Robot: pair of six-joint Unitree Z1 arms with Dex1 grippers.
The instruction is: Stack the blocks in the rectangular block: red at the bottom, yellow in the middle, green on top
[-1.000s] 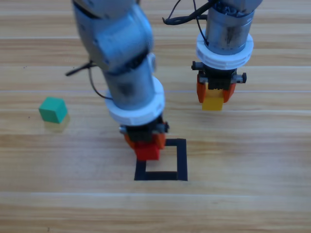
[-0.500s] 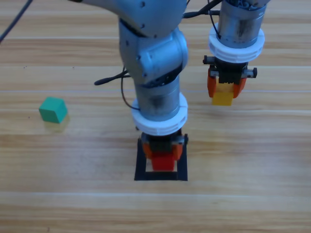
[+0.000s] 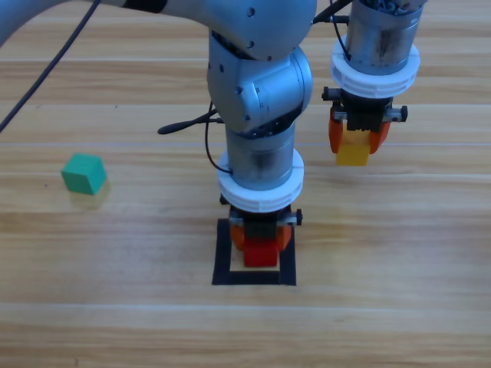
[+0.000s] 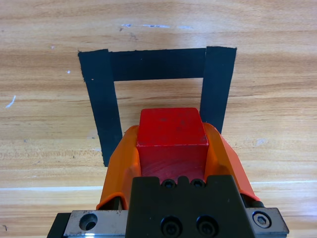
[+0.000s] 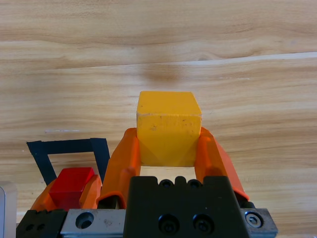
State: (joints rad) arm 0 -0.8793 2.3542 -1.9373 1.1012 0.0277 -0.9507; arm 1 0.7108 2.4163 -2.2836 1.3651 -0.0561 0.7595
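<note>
My left gripper (image 3: 261,244) is shut on the red cube (image 3: 261,255) (image 4: 172,136) and holds it over the inside of the black tape rectangle (image 3: 287,263) (image 4: 156,64). Whether the cube touches the wood I cannot tell. Up at the right, my right gripper (image 3: 355,146) is shut on the yellow cube (image 3: 352,154) (image 5: 169,128), held above the table. The right wrist view also shows the red cube (image 5: 71,185) and the tape rectangle (image 5: 67,147) low at its left. The teal-green cube (image 3: 84,173) lies alone on the wood at the far left.
The left arm's thick grey body (image 3: 261,84) stands over the middle of the table, close beside the right arm (image 3: 376,46). A black cable (image 3: 188,123) trails from the left arm. Bare wood lies along the front edge and to the right of the rectangle.
The left arm has carried the red cube rightwards from the rectangle's left edge to its inside. The right gripper with the yellow cube has risen slightly and shifted right.
</note>
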